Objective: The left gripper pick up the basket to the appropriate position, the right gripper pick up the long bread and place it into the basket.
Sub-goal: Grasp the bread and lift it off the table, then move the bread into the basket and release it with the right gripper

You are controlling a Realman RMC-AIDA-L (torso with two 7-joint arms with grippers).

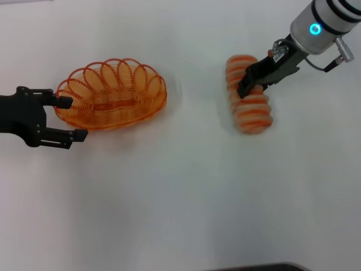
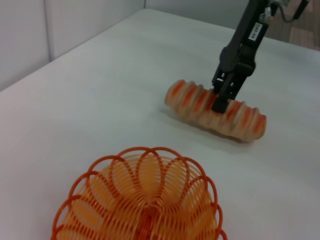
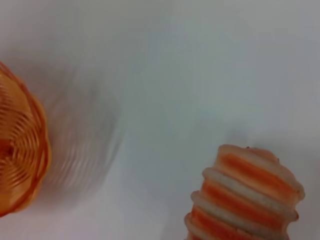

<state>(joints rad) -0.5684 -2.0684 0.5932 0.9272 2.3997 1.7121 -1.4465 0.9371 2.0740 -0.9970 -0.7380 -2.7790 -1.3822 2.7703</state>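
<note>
I see the wire basket (image 1: pixel 113 96) orange, its looped rim a darker red-orange. Long bread (image 1: pixel 248 96): tan, crossed by orange-brown ridges and pale stripes. Left gripper (image 1: pixel 73 119) plain black. Right gripper (image 1: pixel 252 82) black, small white label, silver-grey wrist with a cyan glowing ring. Table (image 1: pixel 180 197) white.

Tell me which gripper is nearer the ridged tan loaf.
Right. The right gripper has its fingers down across the long ridged tan loaf. The left gripper is far across the table, open at the end of the orange wire basket.
</note>
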